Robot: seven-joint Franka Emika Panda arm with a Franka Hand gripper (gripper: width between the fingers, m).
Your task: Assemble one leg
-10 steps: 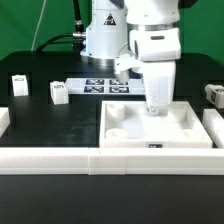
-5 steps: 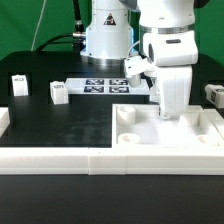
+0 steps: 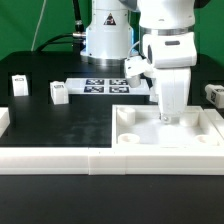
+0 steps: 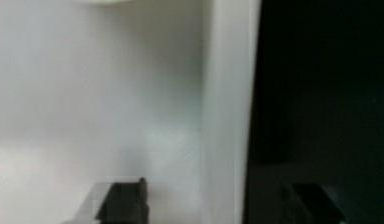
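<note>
The large white square panel (image 3: 150,131) with round corner holes lies at the front right of the black table. My gripper (image 3: 168,117) stands straight down near the middle of its back edge. In the wrist view my gripper (image 4: 224,205) straddles the panel's raised edge (image 4: 231,100). One fingertip (image 4: 123,202) is over the white panel (image 4: 100,110), the other over the dark table. Both jaws stand apart from the edge, so the gripper is open. Small white tagged legs stand at the exterior view's left (image 3: 18,85), left of centre (image 3: 58,93) and far right (image 3: 213,93).
The marker board (image 3: 103,85) lies in front of the arm's base. A white U-shaped fence (image 3: 70,160) runs across the table's front part and up the exterior view's left and right sides. The panel rests against the front fence.
Over the last second the panel and my gripper slid together toward the exterior view's right. In the last half second almost nothing moved.
</note>
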